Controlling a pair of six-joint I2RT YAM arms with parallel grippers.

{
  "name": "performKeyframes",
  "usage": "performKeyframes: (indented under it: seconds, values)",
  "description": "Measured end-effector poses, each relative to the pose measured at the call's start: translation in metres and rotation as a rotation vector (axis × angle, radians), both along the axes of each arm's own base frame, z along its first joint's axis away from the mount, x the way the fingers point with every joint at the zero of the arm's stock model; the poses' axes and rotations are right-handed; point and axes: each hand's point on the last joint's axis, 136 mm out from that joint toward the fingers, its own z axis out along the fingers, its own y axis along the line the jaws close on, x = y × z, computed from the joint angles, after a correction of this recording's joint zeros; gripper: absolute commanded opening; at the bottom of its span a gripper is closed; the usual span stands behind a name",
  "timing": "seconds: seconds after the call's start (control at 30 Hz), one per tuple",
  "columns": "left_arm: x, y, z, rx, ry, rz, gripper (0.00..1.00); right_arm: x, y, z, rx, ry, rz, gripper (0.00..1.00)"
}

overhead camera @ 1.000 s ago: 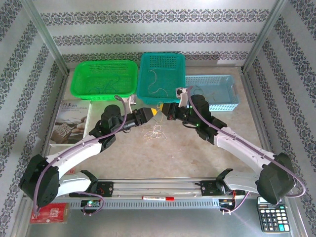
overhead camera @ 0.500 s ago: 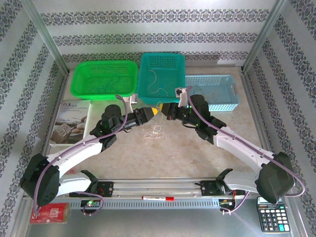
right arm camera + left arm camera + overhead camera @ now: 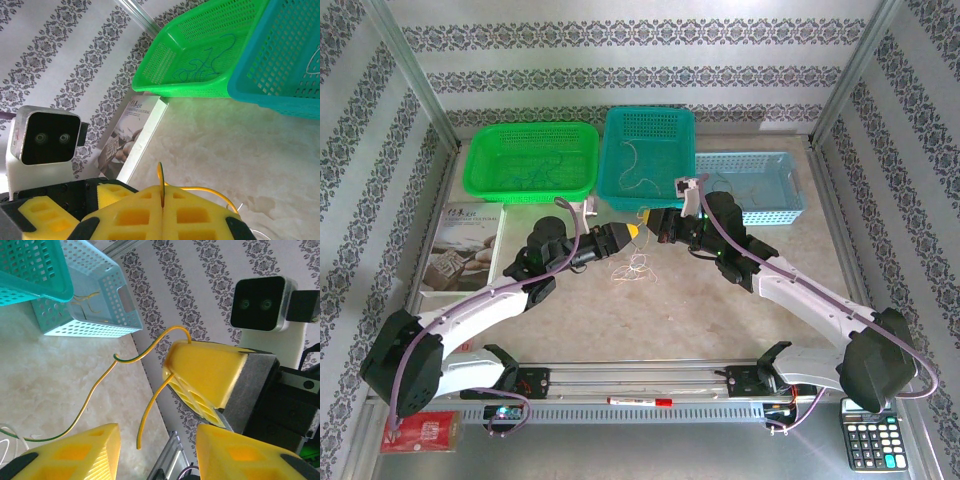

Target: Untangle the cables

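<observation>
Yellow cable [image 3: 161, 181] pinched in right jaws on wrist view; left jaws part-open, empty.

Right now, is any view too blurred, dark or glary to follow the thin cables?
Top external: even light and soft shadows, but the cables are hair-thin and barely resolved. Left wrist: the yellow-green cable is crisp, the left claw slightly soft up close. Right wrist: no glare, the right claw sharp.

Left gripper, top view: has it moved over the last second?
Yes, slightly. The left gripper has drawn back a little from the teal basket, toward the near edge of the table.
</observation>
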Motion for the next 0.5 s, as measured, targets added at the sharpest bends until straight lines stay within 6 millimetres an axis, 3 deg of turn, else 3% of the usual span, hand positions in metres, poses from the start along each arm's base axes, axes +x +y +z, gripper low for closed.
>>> performKeyframes:
  seconds: [0.27, 0.5]
  values:
    - [0.001, -0.0006, -0.0032, 0.005, 0.008, 0.0, 0.3, 0.0004, 0.0003, 0.0013, 0.005, -0.003, -0.001, 0.0]
    - [0.0011, -0.0007, -0.0029, 0.003, 0.007, 0.0, 0.06, 0.0016, 0.0021, -0.0018, 0.011, 0.014, -0.001, 0.0]
